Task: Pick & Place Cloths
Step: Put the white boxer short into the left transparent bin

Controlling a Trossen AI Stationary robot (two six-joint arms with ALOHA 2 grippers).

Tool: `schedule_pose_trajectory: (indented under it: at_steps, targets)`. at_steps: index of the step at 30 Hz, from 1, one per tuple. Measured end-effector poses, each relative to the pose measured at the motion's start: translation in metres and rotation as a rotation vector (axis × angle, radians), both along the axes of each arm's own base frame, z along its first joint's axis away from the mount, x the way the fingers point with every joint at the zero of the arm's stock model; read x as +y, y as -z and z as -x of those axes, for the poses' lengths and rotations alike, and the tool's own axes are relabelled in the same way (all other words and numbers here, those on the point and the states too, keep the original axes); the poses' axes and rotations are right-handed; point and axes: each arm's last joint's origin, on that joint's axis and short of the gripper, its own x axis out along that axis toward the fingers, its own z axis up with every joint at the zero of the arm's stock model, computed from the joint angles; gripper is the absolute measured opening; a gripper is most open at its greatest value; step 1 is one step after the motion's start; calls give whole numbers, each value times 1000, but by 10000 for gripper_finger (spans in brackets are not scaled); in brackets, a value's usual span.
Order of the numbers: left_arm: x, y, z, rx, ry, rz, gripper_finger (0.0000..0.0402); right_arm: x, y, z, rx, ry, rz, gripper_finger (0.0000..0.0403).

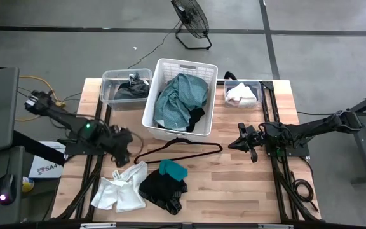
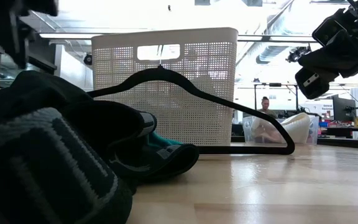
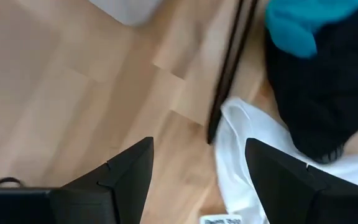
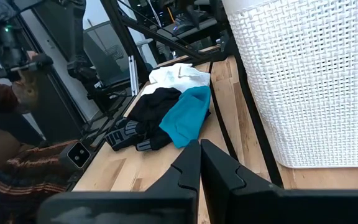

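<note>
Wooden planks make up the table (image 1: pixel 234 184), and a white perforated laundry basket (image 1: pixel 203 95) stands at its far middle, serving as the landmark for everything else. Inside the basket lies a large teal-green cloth (image 1: pixel 180 98) with a bit of black fabric beside it. To the basket's left sits a clear bin (image 1: pixel 107 89) holding dark cloth, and to its right a smaller clear bin (image 1: pixel 259 86) holding a white and pink cloth (image 1: pixel 240 94). Just in front of the basket lies a thin black hanger (image 1: pixel 183 149). Nearer the front edge, in front of the basket and a little left, three cloths lie bunched together: a white cloth (image 1: pixel 121 187), a black cloth (image 1: pixel 161 189) touching it, and a small bright teal cloth (image 1: pixel 172 168) resting on the black one. The left gripper (image 1: pixel 124 146) hovers left of the basket's front corner, above bare wood near the white cloth, its fingers (image 3: pixel 129 171) spread apart and holding nothing. The right gripper (image 1: pixel 241 141) hangs to the basket's right front, fingers pressed together and empty.
</note>
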Motion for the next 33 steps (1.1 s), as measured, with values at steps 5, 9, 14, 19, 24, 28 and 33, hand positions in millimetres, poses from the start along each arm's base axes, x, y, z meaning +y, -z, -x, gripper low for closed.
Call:
schedule_pose_trajectory:
  at_steps: [5,9,14,19,24,28,33]
  targets:
    - [-18,19,6,-9,39,41,248,0,0,0,0,0,0,3]
    - [-30,34,11,-24,108,58,248,0,0,0,0,0,0,3]
    - [-45,51,17,-55,185,94,248,0,0,0,0,-1,0,3]
    - [-55,62,24,-76,255,117,248,0,0,0,0,0,0,3]
    - [-61,70,32,-74,314,118,248,0,0,0,0,0,0,3]
    - [-66,73,38,-71,402,109,248,0,0,0,0,0,0,3]
    - [-70,74,41,-71,470,88,248,0,0,0,0,0,0,3]
